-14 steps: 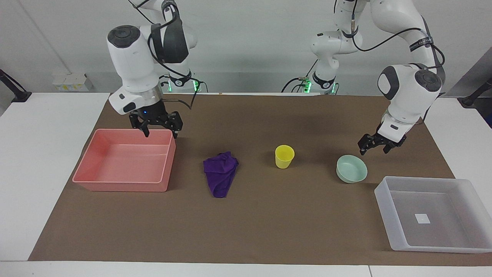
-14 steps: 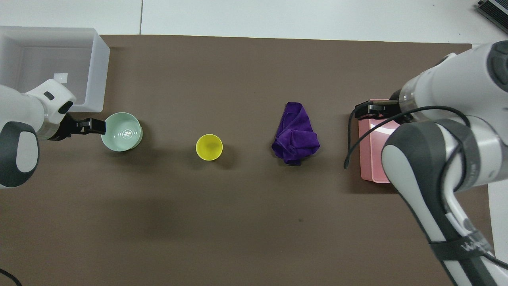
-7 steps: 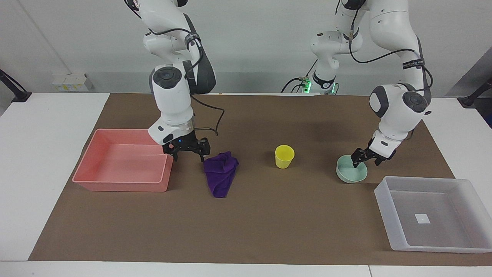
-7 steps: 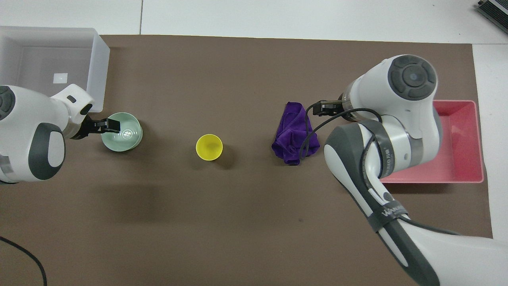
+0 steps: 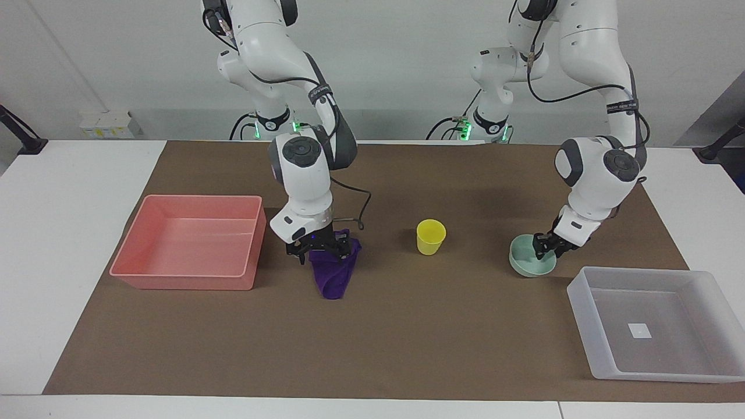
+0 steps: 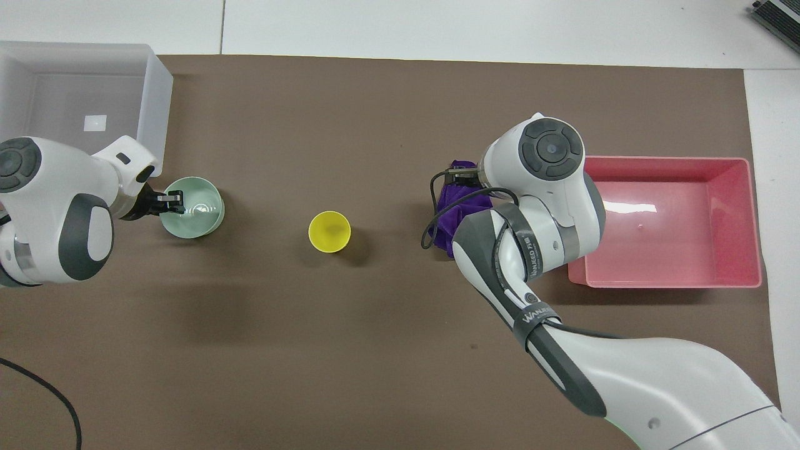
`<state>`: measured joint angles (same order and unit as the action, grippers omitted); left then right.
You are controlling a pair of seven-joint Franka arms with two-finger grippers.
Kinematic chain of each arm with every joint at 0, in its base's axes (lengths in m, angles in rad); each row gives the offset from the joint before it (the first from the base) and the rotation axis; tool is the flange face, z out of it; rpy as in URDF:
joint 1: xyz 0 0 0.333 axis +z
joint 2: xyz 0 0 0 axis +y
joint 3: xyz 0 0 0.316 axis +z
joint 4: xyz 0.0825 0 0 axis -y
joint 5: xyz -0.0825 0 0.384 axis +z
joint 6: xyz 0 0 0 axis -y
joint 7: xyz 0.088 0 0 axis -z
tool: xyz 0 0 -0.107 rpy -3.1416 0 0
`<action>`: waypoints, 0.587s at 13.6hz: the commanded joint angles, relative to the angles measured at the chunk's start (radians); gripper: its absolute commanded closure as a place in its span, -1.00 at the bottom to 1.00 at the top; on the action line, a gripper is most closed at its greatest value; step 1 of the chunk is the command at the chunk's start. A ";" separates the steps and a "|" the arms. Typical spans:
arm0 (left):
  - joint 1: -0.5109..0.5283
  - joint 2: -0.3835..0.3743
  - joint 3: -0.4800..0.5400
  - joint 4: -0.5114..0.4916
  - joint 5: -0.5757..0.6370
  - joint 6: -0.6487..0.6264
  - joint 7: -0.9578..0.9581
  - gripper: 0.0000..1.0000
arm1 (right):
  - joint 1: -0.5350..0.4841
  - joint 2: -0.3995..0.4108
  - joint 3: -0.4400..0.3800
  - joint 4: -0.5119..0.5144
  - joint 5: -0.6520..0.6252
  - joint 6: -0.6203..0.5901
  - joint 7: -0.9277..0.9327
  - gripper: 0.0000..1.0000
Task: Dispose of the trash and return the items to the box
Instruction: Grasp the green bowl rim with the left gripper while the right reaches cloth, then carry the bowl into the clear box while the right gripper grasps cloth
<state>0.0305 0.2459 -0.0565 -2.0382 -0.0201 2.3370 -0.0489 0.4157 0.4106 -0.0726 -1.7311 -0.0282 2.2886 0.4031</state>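
Note:
The trash, a crumpled purple cloth (image 5: 332,279) (image 6: 445,215), lies between the pink bin and the yellow cup (image 5: 430,235) (image 6: 329,231). My right gripper (image 5: 323,251) (image 6: 462,177) is coming down over the cloth's nearer end. It is open, with its fingers still above the folds. The mint-green bowl (image 5: 527,266) (image 6: 203,212) sits toward the left arm's end of the table. My left gripper (image 5: 547,247) (image 6: 172,201) is at the bowl's rim with its fingers drawn in on it. The translucent box (image 5: 585,320) (image 6: 159,94) lies beside the bowl, farther from the robots.
A pink rectangular bin (image 5: 174,280) (image 6: 662,281) with nothing in it stands at the right arm's end, beside the cloth. A brown mat (image 5: 407,343) covers the table. The right arm's forearm hangs over the mat between the cloth and the bin in the overhead view.
My right gripper moved from over the pink bin's nearer wall down toward the cloth. My left gripper came down to the bowl's rim and its fingers narrowed on it.

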 commanded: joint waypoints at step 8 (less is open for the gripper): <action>0.006 -0.037 0.003 0.055 -0.014 -0.090 0.031 1.00 | 0.057 0.062 -0.001 -0.048 -0.038 0.078 0.020 -1.00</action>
<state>0.0324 0.2352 -0.0587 -2.0149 -0.0219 2.3049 -0.0391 0.4786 0.4865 -0.0727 -1.7515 -0.0399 2.3451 0.4037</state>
